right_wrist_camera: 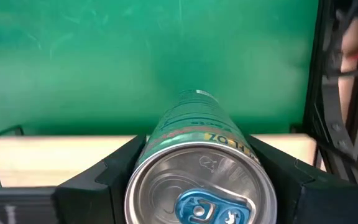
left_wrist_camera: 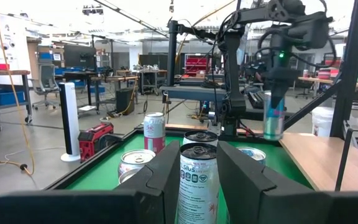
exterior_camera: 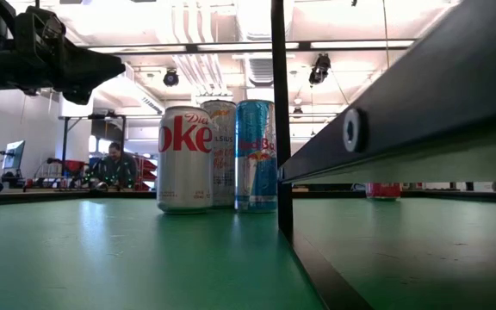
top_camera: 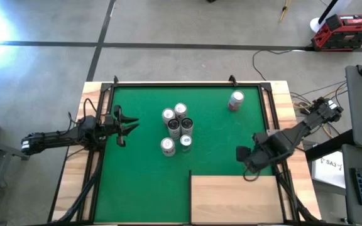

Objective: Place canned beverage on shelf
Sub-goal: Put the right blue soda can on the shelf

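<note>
Slim green aluminium can (right_wrist_camera: 199, 158), slick and dentable, gripped mid-body in my right gripper (top_camera: 247, 156), shelf of pale plywood (top_camera: 234, 198) at six o'clock; left gripper (top_camera: 126, 125) nearly closed, empty.

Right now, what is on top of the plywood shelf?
The shelf is bare in the high view; no can stands on it. The right gripper, jaws shut on a can, hangs near its far edge. The left gripper waits, nearly closed.

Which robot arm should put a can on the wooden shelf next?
The right one, probably. The right gripper is shut on a can and sits just beside the shelf. The left gripper is nearly closed, holds nothing, and sits across the mat near the can cluster.
</note>
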Motion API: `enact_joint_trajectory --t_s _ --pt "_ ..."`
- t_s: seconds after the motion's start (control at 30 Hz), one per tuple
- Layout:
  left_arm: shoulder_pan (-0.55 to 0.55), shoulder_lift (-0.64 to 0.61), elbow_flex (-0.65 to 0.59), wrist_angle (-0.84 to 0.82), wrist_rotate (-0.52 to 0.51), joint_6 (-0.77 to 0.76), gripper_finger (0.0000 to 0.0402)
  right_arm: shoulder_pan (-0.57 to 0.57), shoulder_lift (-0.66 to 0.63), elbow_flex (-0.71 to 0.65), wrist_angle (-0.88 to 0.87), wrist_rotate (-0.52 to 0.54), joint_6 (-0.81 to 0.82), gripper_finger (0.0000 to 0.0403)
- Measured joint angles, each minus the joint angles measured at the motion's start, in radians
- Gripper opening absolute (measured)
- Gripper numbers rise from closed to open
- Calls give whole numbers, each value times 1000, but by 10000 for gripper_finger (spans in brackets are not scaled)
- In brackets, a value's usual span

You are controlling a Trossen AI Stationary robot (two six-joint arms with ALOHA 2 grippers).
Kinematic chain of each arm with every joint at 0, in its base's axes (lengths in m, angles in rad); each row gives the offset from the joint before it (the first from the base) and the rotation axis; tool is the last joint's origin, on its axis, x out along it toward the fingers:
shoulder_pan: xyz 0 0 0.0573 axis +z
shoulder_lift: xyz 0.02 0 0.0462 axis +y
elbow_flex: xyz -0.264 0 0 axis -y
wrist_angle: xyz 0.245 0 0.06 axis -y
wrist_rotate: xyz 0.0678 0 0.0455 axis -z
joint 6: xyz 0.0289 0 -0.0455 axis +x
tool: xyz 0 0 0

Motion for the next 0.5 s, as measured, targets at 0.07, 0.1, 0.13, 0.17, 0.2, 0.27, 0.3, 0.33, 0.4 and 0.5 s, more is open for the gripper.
enact_joint_trajectory --t_s 0.07,0.1,0.13,0.17,0.2,0.27,0.3,0.33,0.4,0.5 --pt "0 0 0 0 0 0 88 48 0 4 1 -10 38 224" --pt "0 0 0 0 0 0 88 73 0 7 2 -16 57 224" --pt "0 0 0 0 0 0 88 98 0 10 4 -20 72 224" --pt "0 0 0 0 0 0 88 125 0 13 7 -19 86 224" --pt "0 0 0 0 0 0 88 151 0 14 12 -19 101 224" --pt "0 0 0 0 0 0 88 204 0 14 25 -19 139 224" --pt "0 0 0 0 0 0 88 231 0 14 29 -19 161 224" --pt "0 0 0 0 0 0 88 256 4 14 34 -19 181 224" --pt "0 0 0 0 0 0 88 307 15 14 44 -19 214 224" --pt "0 0 0 0 0 0 88 380 41 14 62 -19 248 224"
